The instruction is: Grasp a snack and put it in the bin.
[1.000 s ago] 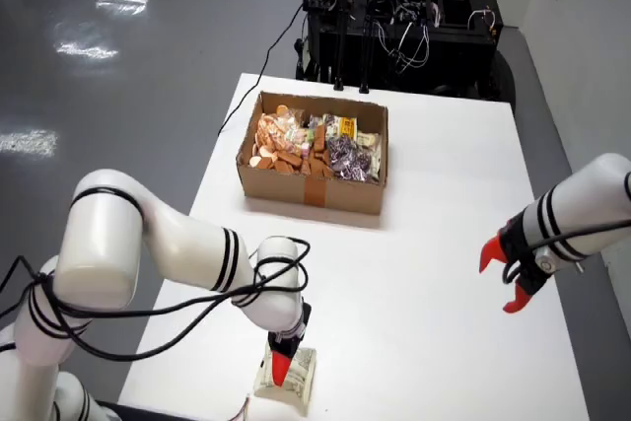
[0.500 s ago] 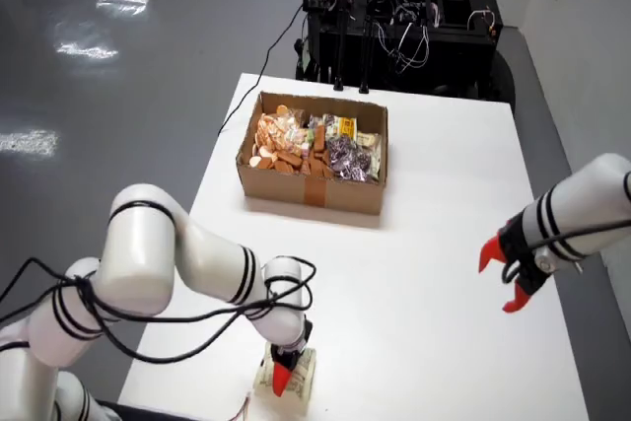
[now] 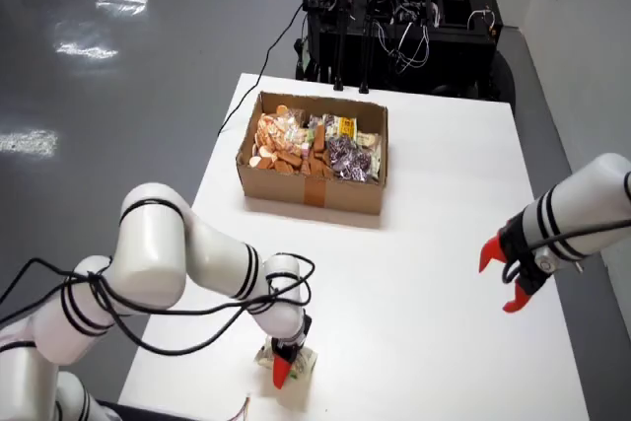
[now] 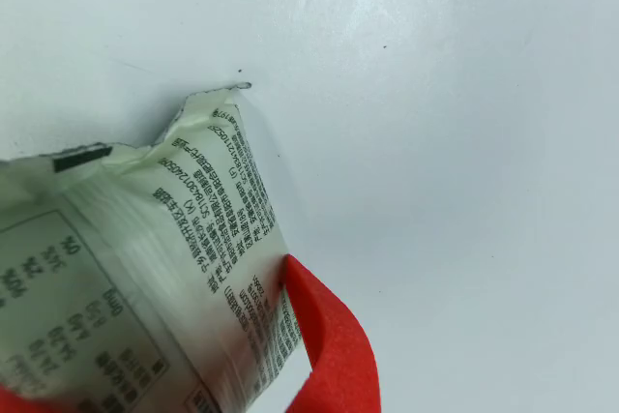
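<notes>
White table fills the scene, set on a glossy grey floor. Near its front edge the working arm's gripper points down, red fingertips clenched on a pale green snack packet lying on the tabletop; the close view shows a red pad pressed against the packet's printed edge. At one o'clock from there, well apart, sits the cardboard bin filled with snacks. At three o'clock hangs a second arm's red gripper.
</notes>
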You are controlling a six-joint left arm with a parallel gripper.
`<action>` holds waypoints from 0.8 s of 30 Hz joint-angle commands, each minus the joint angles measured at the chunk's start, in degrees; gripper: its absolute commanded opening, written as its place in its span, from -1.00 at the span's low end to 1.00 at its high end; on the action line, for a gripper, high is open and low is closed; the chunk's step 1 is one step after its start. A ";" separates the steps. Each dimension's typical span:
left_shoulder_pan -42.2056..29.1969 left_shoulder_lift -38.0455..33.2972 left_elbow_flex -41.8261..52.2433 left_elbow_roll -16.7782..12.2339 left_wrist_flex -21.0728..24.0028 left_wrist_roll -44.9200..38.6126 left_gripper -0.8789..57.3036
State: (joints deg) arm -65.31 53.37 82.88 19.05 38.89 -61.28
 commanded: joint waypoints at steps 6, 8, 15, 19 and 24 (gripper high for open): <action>0.29 0.04 0.00 0.00 -1.08 0.27 0.76; 0.38 0.21 0.00 -0.06 -1.33 0.08 0.75; 0.36 0.89 0.00 -0.20 -2.16 -0.57 0.56; 0.37 1.03 -0.01 -0.34 -2.15 -0.83 0.22; 0.35 0.91 -0.37 -0.57 -0.95 -1.03 -0.28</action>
State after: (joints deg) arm -64.89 54.49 82.74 18.56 36.96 -62.38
